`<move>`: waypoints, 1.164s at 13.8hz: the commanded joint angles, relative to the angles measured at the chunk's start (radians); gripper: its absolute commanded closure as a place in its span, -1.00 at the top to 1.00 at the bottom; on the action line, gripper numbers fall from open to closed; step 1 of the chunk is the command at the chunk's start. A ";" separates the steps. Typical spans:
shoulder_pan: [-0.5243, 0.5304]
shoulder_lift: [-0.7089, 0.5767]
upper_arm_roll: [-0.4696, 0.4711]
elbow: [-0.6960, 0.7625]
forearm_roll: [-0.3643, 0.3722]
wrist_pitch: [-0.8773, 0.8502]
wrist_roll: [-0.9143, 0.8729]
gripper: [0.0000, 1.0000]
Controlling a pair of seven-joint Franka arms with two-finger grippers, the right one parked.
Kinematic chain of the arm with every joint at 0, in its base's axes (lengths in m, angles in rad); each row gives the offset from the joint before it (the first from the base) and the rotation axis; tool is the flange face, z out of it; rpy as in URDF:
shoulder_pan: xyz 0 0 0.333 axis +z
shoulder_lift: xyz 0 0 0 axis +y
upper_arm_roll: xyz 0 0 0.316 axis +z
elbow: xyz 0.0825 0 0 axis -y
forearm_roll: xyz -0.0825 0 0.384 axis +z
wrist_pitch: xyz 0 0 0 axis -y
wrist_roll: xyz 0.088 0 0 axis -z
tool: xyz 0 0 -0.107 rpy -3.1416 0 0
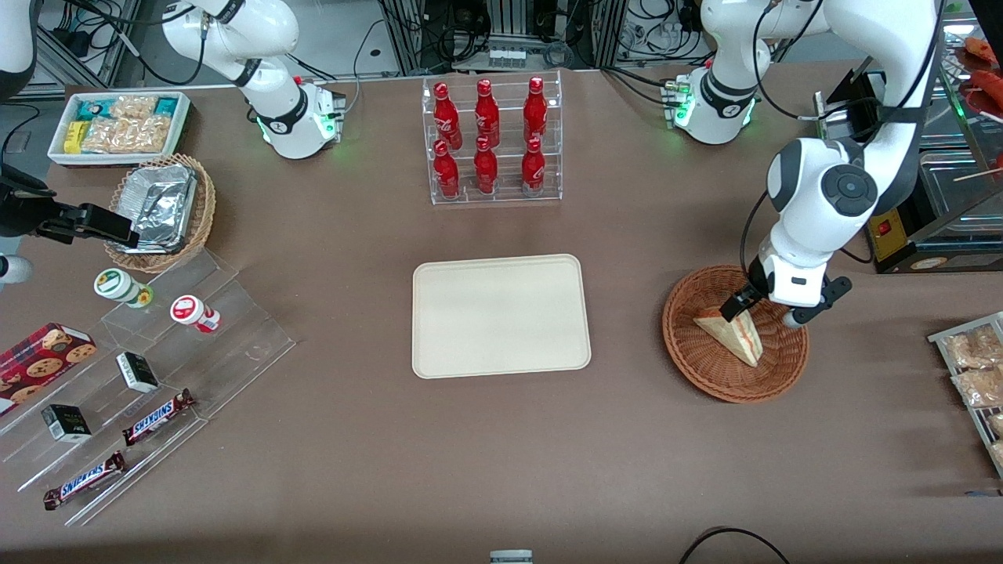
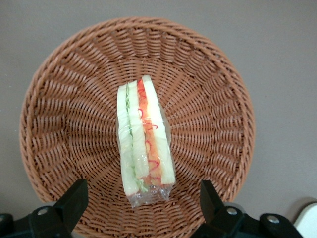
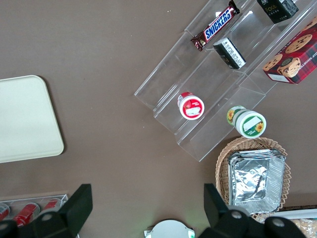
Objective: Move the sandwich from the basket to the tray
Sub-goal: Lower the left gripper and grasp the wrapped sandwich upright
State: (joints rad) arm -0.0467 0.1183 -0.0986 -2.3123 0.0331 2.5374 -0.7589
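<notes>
White bread with red and green layers along its edge marks the sandwich (image 2: 145, 144), which stands on its side in clear wrap, near the middle of the basket (image 2: 64, 124). In the front view the sandwich (image 1: 733, 333) lies in the brown wicker basket (image 1: 705, 368) with its point turned toward that camera. Nothing else is in the basket.

Directly above the basket hangs the gripper (image 1: 766, 310) of the working arm. In the wrist view the gripper (image 2: 141, 198) has its two fingers spread apart, one finger (image 2: 74, 198) at each flank of the sandwich, and neither one touches the wrap. Nothing is held.

My judgement is that the step in hand is the approach to the grasp: the sandwich is not yet picked, so the task is at its early part. The next move calls for lowering the gripper until the fingers stand beside the two bread faces, then closing gently across the thin direction, because the bread is soft and the wrap is slippery. Too much force may crush it; too little may let it slide out.

Well apart from the basket, toward the parked arm's end of the bench (image 1: 501, 470), lies the cream tray (image 1: 439, 352), with no load on it. After the lift, the sandwich has to travel sideways from the basket to this tray.
</notes>
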 commanded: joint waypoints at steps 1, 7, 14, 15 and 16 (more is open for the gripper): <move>-0.001 0.032 -0.001 -0.012 0.011 0.061 -0.030 1.00; 0.004 0.099 0.000 -0.012 0.010 0.123 -0.031 0.22; 0.001 0.049 0.005 0.022 0.013 0.065 -0.028 -1.00; -0.004 0.020 0.004 0.043 0.014 0.011 -0.028 -1.00; -0.007 -0.009 0.000 0.088 0.025 -0.075 -0.030 -1.00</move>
State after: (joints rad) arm -0.0456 0.1905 -0.0959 -2.2720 0.0344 2.5895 -0.7677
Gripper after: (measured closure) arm 0.749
